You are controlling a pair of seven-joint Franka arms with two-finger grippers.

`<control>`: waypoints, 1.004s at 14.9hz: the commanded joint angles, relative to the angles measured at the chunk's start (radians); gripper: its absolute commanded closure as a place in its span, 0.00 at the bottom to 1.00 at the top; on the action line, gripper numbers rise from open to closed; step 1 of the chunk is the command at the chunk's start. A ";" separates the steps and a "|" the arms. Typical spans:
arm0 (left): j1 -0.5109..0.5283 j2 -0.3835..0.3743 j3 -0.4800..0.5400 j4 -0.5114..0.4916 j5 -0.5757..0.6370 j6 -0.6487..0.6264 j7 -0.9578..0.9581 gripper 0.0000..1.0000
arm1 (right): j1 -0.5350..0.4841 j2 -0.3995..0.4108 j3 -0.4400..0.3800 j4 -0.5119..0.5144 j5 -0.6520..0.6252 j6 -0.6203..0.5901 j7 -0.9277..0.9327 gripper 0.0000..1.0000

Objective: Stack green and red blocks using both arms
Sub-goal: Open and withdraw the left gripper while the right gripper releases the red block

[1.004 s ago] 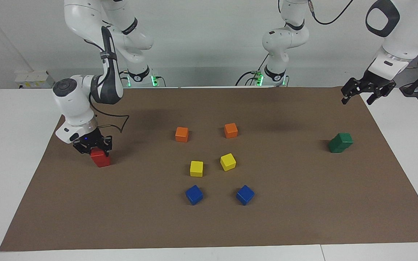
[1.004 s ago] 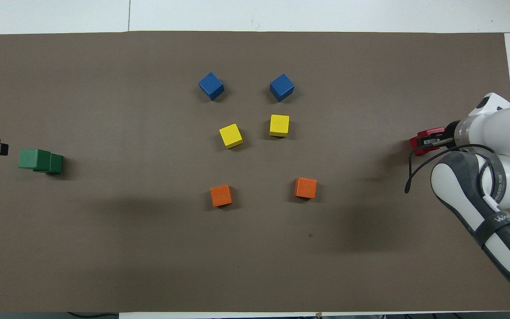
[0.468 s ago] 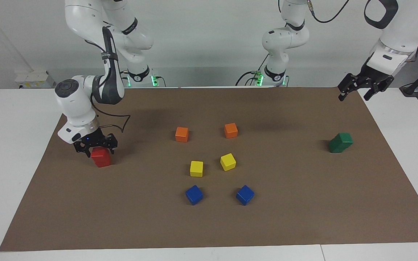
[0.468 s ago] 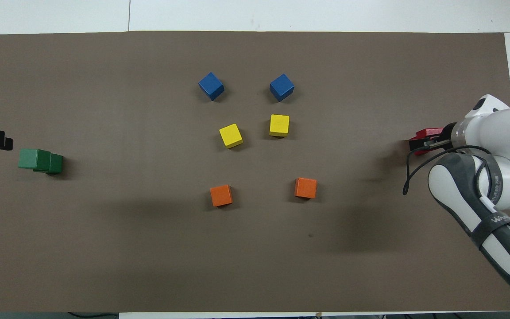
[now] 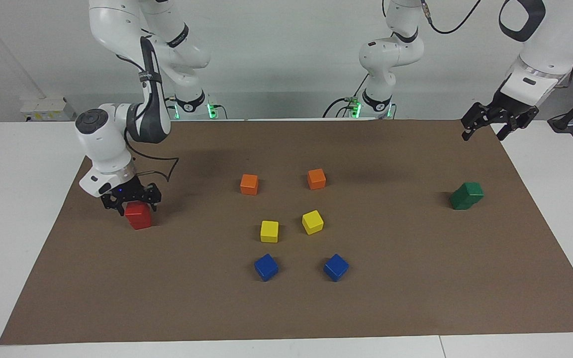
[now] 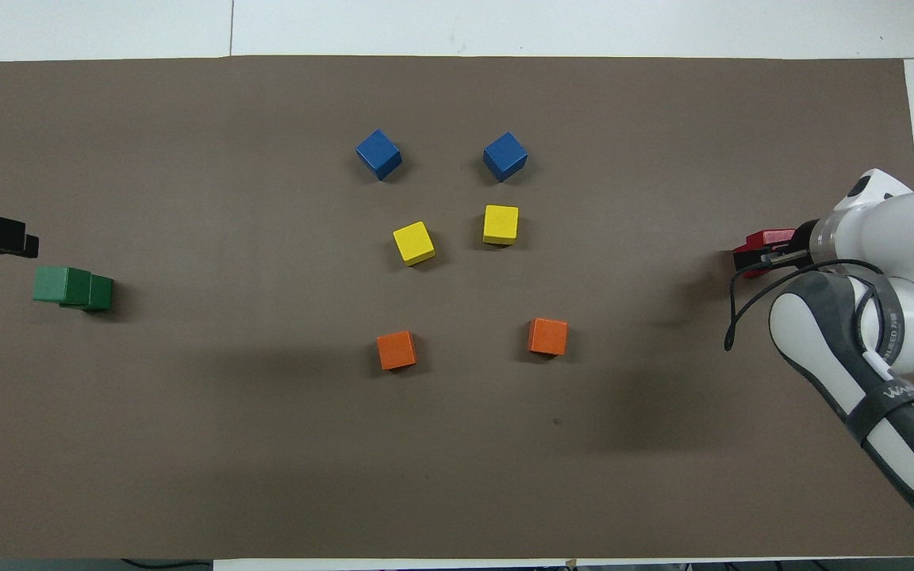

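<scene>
R hand (image 5: 131, 201) still down at red stack (image 5: 138, 216); L hand (image 5: 497, 122) rose away from green stack (image 5: 466, 195).

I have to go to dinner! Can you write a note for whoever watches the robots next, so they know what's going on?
Left claw: open, empty, up over the side edge of the mat at the left arm's end.
Right claw: down at the top of the red blocks, at the right arm's end; grip unclear.
Green blocks: one on the other, a bit crooked, at the left arm's end.
Done: green pile. Red looks piled too, but the claw hides its top.
Left: check the red pile, lift the right claw away.
</scene>
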 commanded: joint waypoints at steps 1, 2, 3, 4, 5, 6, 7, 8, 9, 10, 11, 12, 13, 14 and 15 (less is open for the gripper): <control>-0.050 0.036 0.036 0.038 0.013 -0.007 -0.024 0.00 | 0.024 -0.095 0.009 0.077 0.020 -0.159 0.010 0.00; -0.053 0.038 0.035 0.038 0.011 0.003 -0.038 0.00 | 0.033 -0.125 0.009 0.094 0.019 -0.189 0.006 0.00; -0.053 0.038 0.035 0.038 0.008 0.012 -0.041 0.00 | 0.040 -0.153 0.009 0.117 0.019 -0.224 0.006 0.00; -0.053 0.039 0.033 0.039 0.006 0.016 -0.041 0.00 | 0.047 -0.174 0.015 0.149 0.020 -0.276 0.010 0.00; -0.053 0.038 0.033 0.039 0.006 0.027 -0.041 0.00 | 0.060 -0.193 0.026 0.191 0.022 -0.334 0.018 0.00; -0.052 0.038 0.033 0.038 0.006 0.036 -0.041 0.00 | 0.070 -0.208 0.029 0.233 0.034 -0.403 0.042 0.00; -0.048 0.036 0.033 0.038 0.006 0.041 -0.041 0.00 | 0.088 -0.224 0.029 0.276 0.072 -0.472 0.081 0.00; -0.048 0.036 0.033 0.038 0.003 0.041 -0.042 0.00 | 0.100 -0.240 0.029 0.312 0.112 -0.541 0.114 0.00; -0.050 0.036 0.035 0.038 0.003 0.040 -0.042 0.00 | 0.103 -0.269 0.030 0.321 0.128 -0.577 0.144 0.00; -0.052 0.036 0.035 0.038 0.003 0.038 -0.044 0.00 | 0.108 -0.289 0.032 0.327 0.128 -0.586 0.148 0.00; -0.052 0.036 0.035 0.038 0.005 0.036 -0.042 0.00 | 0.117 -0.296 0.035 0.346 0.128 -0.611 0.148 0.00; -0.052 0.035 0.035 0.036 0.011 0.038 -0.044 0.00 | 0.117 -0.290 0.035 0.376 0.128 -0.650 0.150 0.00; -0.050 0.035 0.035 0.033 0.016 0.038 -0.042 0.00 | 0.114 -0.287 0.033 0.383 0.126 -0.661 0.150 0.00; -0.047 0.033 0.035 0.032 0.017 0.036 -0.042 0.00 | 0.111 -0.284 0.033 0.384 0.114 -0.665 0.151 0.00; -0.045 0.033 0.036 0.032 0.022 0.032 -0.042 0.00 | 0.108 -0.273 0.032 0.387 0.111 -0.668 0.151 0.00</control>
